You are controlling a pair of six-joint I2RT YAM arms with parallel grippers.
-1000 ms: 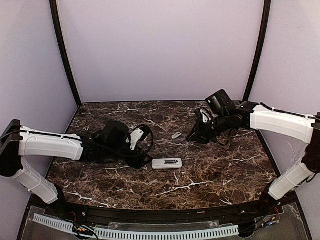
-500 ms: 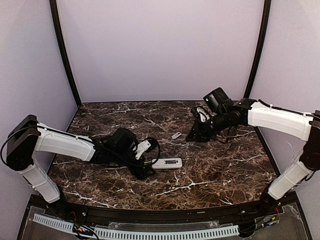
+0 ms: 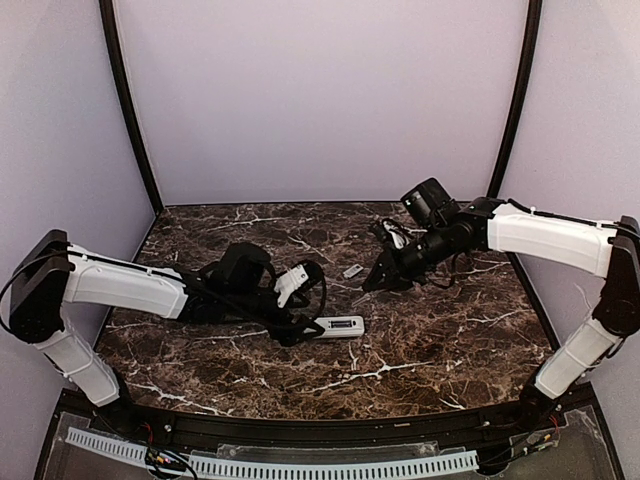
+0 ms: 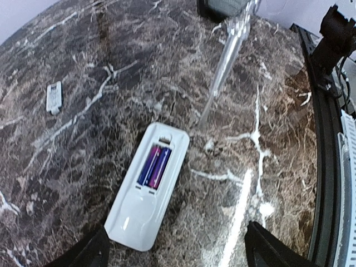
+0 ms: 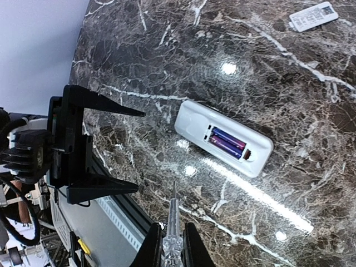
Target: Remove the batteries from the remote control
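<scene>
Left gripper (image 3: 308, 330) slid up to the left end of the remote control (image 3: 337, 326), jaws wide, empty. Remote lies back-up near the front, long axis left-right, batteries (image 4: 154, 166) lengthwise inside. Beyond, right gripper (image 3: 383, 283) pinches a thin tool (image 4: 222, 72)

White arm shells (image 3: 120, 290), black joints (image 3: 28, 298), looping black cables (image 3: 323, 285)

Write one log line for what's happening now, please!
remote: back up, cover off | batteries: both inside | left gripper: open near remote | right gripper: holding slim tool
</scene>
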